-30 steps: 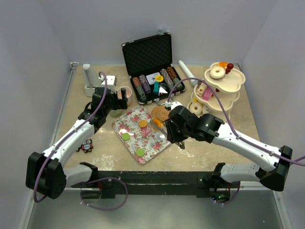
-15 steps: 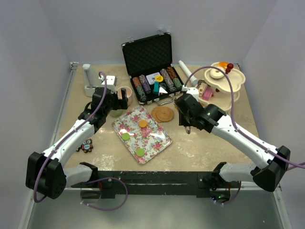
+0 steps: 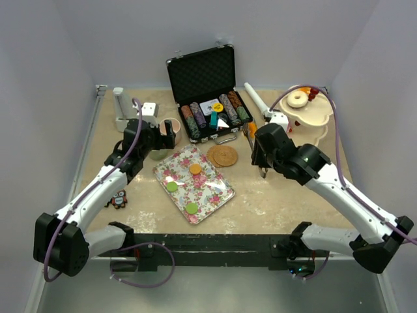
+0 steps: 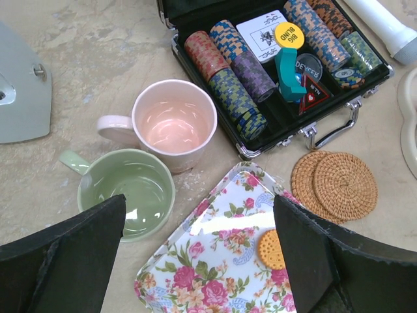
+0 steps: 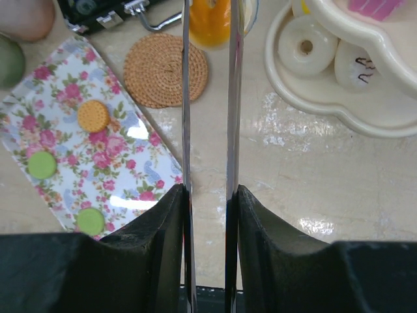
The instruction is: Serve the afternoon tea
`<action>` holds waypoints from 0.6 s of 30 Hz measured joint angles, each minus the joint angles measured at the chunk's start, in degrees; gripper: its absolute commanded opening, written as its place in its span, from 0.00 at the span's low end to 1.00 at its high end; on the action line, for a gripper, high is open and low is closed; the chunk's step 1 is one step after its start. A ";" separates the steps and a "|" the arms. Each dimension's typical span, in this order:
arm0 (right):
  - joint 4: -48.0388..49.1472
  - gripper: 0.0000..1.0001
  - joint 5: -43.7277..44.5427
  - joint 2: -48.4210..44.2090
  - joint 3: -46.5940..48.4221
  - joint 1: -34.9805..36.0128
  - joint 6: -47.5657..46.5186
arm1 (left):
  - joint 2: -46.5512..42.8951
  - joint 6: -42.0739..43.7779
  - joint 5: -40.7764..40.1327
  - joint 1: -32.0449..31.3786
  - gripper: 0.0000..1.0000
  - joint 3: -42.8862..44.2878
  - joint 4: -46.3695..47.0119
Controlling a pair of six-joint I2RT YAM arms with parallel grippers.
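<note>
Up front, a glossy orange sweet sits between metal tongs.

High fixed camera looks down on the table — both close, downward wrist cameras share the floral tray.

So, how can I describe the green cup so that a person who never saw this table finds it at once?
Find the open black case of poker chips at the back of the table. Just left of it stand two empty cups, beside the flowered tray. The green cup is the nearer one; the pink cup stands behind it.
</note>
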 measured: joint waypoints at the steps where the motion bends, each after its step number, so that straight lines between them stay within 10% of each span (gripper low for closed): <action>1: 0.02 0.18 -0.11 -0.66 0.74 0.00 -0.02 | -0.15 0.00 0.07 0.00 1.00 0.00 0.02; 18: 4.79 0.16 4.20 5.49 26.27 -10.21 -11.28 | -0.63 0.00 0.28 0.00 1.00 0.00 0.02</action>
